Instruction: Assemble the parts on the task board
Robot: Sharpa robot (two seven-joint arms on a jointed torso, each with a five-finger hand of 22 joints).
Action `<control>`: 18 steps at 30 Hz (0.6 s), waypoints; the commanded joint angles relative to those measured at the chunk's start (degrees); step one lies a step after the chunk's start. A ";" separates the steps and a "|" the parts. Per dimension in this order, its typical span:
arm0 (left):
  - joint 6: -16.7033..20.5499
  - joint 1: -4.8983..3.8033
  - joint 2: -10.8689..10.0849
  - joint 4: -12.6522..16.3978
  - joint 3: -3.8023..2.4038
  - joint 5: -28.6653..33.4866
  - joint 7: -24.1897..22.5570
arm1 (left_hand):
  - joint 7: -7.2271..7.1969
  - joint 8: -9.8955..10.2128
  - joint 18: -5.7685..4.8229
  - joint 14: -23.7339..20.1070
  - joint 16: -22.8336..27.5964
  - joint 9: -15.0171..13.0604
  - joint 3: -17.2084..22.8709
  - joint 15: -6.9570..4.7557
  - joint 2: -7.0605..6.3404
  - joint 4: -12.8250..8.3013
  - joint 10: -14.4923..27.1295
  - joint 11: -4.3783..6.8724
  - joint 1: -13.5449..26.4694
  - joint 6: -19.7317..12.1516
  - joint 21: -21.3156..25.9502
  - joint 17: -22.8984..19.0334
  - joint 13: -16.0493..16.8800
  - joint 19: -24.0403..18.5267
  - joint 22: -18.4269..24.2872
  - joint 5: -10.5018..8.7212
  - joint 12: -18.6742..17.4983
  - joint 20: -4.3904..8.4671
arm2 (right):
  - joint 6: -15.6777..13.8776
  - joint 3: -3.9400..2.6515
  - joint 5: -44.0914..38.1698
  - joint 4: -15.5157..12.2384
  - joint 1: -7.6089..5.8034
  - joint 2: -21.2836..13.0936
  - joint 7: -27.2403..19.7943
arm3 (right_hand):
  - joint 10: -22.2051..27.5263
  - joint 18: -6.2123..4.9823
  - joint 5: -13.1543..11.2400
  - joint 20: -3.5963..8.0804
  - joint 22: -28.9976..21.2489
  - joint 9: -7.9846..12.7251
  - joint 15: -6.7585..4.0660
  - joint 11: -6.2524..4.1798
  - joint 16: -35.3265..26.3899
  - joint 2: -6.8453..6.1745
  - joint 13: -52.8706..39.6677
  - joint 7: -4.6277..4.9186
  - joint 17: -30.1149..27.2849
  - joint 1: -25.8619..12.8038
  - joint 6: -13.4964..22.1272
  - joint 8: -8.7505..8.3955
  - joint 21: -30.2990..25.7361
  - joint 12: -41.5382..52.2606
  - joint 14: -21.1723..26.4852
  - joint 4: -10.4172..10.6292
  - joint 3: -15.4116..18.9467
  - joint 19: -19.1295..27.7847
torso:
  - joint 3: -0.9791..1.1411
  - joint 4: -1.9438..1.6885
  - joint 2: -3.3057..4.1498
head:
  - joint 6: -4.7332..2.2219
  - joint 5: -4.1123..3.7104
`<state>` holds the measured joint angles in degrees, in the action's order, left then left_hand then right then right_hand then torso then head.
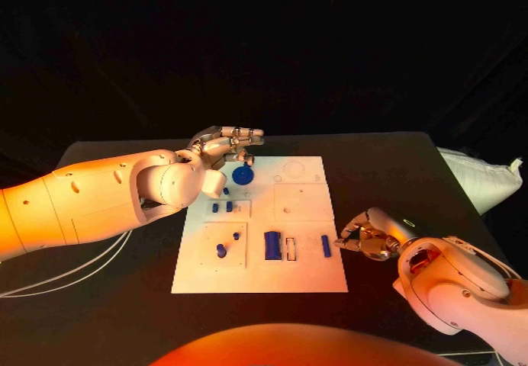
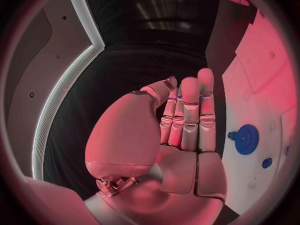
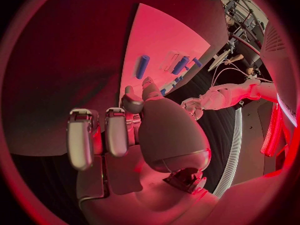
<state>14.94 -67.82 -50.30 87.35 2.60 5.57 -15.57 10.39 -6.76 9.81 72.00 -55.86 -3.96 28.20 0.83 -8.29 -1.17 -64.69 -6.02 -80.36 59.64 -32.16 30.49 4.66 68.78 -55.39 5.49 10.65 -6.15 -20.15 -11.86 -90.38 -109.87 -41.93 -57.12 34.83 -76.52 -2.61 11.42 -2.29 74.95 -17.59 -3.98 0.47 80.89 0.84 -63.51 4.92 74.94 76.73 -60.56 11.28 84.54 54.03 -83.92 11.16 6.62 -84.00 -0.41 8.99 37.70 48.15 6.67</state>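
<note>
The white task board [image 1: 313, 271] lies mid-table. A blue gear [image 1: 243, 175] sits near its far left corner, also in the left wrist view [image 2: 247, 139]. Small blue pegs [image 1: 221, 207] stand below the gear. A wide blue block [image 1: 273, 245] and a slim blue bar [image 1: 326, 245] stand in the near half. My left hand [image 1: 226, 145] hovers over the board's far left corner, fingers [image 2: 190, 115] straight and together, holding nothing. My right hand [image 1: 368, 236] sits beside the board's right edge near the slim bar, its fingers [image 3: 94, 135] curled in with nothing seen in them.
A white bag [image 1: 478, 179] lies at the table's right edge. Pale cables [image 1: 66, 274] trail off the left side. The right wrist view shows the board [image 3: 162, 40] with a blue bar [image 3: 143, 66] and my left arm [image 3: 225, 95] beyond it.
</note>
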 commanded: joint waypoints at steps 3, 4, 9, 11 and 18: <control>-1.08 0.03 0.33 0.07 -0.03 0.18 -0.51 | 0.07 -0.22 0.64 -0.54 0.01 0.01 -0.32 0.03 0.47 -0.06 0.42 -0.07 -0.11 -0.46 0.26 -0.10 0.08 -0.06 0.06 -0.02 0.25 -0.31 | 2.26 0.01 -3.20 1.48 0.39 1.50 0.44 | -0.99 0.51 0.21 -0.41 7.00 -0.07 0.34 -0.31 0.37 -0.08 -0.64 -0.18 2.74 0.36 -1.42 -0.17 0.20 1.11 -3.66 0.51 -0.45 -1.21 | 0.00 -0.24 0.11 | 0.07 -0.21; -1.08 0.03 0.33 0.07 -0.02 0.18 -0.50 | 0.07 -0.22 0.64 -0.54 0.01 0.01 -0.32 0.03 0.47 -0.06 0.42 -0.07 -0.11 -0.46 0.26 -0.10 0.08 -0.06 0.06 -0.02 0.25 -0.31 | 2.29 0.01 -3.22 1.53 0.41 1.56 0.45 | -1.03 0.51 0.20 -0.40 7.01 -0.08 0.32 -0.33 0.39 -0.09 -0.66 -0.21 2.77 0.32 -1.50 -0.16 0.21 1.14 -3.67 0.56 -0.45 -1.22 | -0.01 -0.23 0.11 | 0.11 -0.20; -1.11 0.07 0.38 0.10 -0.01 0.18 -0.39 | 0.07 -0.22 0.64 -0.54 0.01 0.01 -0.32 0.03 0.47 -0.06 0.42 -0.07 -0.11 -0.46 0.26 -0.10 0.08 -0.06 0.06 -0.02 0.25 -0.31 | 2.64 0.03 -3.62 2.57 0.75 2.81 0.61 | -1.37 0.52 0.10 -0.29 7.09 -0.26 0.21 -0.43 0.51 -0.50 -0.88 -0.33 2.95 -0.58 -2.04 -0.23 0.27 1.41 -3.74 1.41 -0.19 -1.28 | -0.06 -0.05 0.09 | 0.18 -0.03; -1.12 0.08 0.41 0.05 -0.01 0.18 -0.35 | 0.07 -0.22 0.64 -0.54 0.01 0.01 -0.32 0.03 0.47 -0.06 0.42 -0.07 -0.11 -0.46 0.26 -0.10 0.08 -0.06 0.06 -0.02 0.25 -0.31 | 2.95 0.03 -4.02 2.80 0.86 3.35 0.63 | -1.45 0.53 0.08 -0.27 7.13 -0.30 0.20 -0.43 0.57 -0.64 -0.98 -0.33 3.04 -0.81 -2.08 -0.28 0.30 1.53 -3.76 1.62 -0.11 -1.30 | -0.08 -0.12 0.08 | 0.29 -0.09; -1.16 0.10 0.46 -0.09 -0.01 0.18 -0.27 | 0.07 -0.22 0.64 -0.54 0.01 0.01 -0.32 0.03 0.47 -0.06 0.42 -0.07 -0.11 -0.46 0.26 -0.10 0.08 -0.06 0.06 -0.02 0.25 -0.31 | 3.94 0.06 -5.05 3.35 1.01 4.35 0.69 | -1.91 0.68 0.05 -0.24 7.68 -0.40 0.18 -0.46 1.33 -0.81 -1.73 -0.38 4.10 -1.09 -2.23 -0.34 0.66 2.53 -3.99 1.96 -0.04 -1.63 | -0.06 -0.14 0.05 | 0.40 -0.07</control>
<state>14.85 -67.73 -49.97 87.23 2.62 5.57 -15.48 10.39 -6.76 9.81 72.01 -55.86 -3.96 28.20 0.84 -8.29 -1.17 -64.69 -6.02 -80.36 59.64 -32.16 30.44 4.66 68.78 -55.40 5.49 10.65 -6.15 -17.96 -11.82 -93.50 -106.62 -41.01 -52.87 35.13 -78.08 -2.61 11.52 -2.29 74.93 -17.90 -3.98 -0.03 81.83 0.28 -65.27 4.52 74.93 76.16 -62.43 11.28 84.95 56.24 -83.92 12.82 6.55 -84.00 -0.47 8.84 37.77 48.54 6.59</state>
